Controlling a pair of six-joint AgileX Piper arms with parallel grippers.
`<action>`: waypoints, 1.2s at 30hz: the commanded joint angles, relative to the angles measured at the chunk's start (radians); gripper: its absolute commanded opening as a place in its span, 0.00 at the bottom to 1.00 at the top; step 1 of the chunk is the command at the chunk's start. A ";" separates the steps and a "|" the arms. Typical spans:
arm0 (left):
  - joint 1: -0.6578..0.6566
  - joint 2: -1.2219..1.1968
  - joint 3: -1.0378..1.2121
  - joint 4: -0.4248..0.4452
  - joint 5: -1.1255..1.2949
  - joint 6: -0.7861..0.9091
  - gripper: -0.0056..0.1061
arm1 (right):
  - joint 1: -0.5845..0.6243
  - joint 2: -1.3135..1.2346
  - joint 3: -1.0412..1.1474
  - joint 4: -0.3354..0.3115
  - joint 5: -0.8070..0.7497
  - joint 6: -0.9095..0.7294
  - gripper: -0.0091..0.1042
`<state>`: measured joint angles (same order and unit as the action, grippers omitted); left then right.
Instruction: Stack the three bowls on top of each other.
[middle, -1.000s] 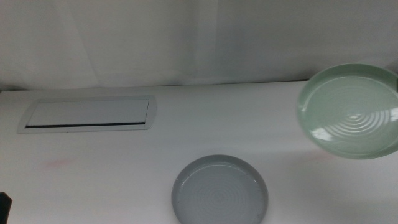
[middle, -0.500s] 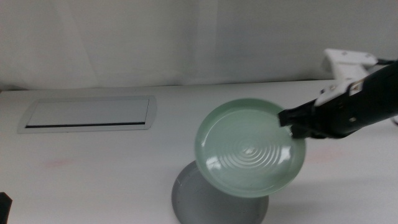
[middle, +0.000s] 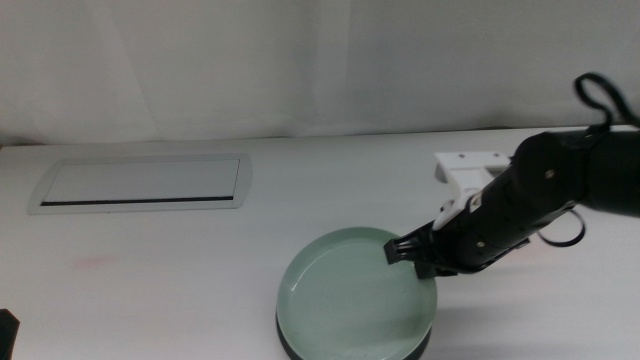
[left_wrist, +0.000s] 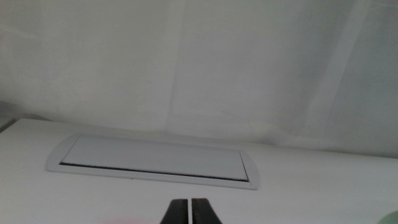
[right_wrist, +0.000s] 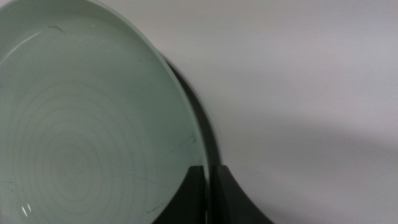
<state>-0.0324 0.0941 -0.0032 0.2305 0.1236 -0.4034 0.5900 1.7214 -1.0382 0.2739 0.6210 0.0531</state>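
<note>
in the middle view the right gripper (middle: 412, 252) comes in from 3 o'clock, pinching the 3 o'clock rim of the pale mint green bowl (middle: 350, 300), which sits over a darker bowl (middle: 290, 346) at the table's (middle: 330, 185) 6 o'clock edge. the left wrist view shows the left gripper (left_wrist: 191, 211) pressed together, facing a flat white panel (left_wrist: 155, 160). the right wrist view shows glossy, ring-grooved ceramic clamped at the rim.

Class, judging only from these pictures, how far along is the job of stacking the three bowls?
Done: the mint green bowl sits over the grey-blue bowl, whose dark edge shows beneath it. In hand: the right hand grips the mint bowl's rim, not yet released. Left: the cream-white bowl is not in view, so it looks unstacked. The left hand waits near the white panel.
</note>
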 joint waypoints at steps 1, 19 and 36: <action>0.003 -0.005 0.039 -0.003 -0.001 -0.008 0.02 | 0.018 0.023 0.003 0.006 -0.036 0.000 0.06; 0.003 -0.005 0.039 -0.003 -0.001 -0.008 0.02 | 0.019 0.086 -0.031 -0.016 -0.014 -0.015 0.99; 0.003 -0.005 0.039 -0.003 -0.001 -0.008 0.02 | -0.300 -0.092 -0.302 -0.538 0.123 0.208 0.99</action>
<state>-0.0324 0.0941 -0.0032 0.2305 0.1236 -0.4034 0.3525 1.6690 -1.3303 -0.1879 0.7200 0.2131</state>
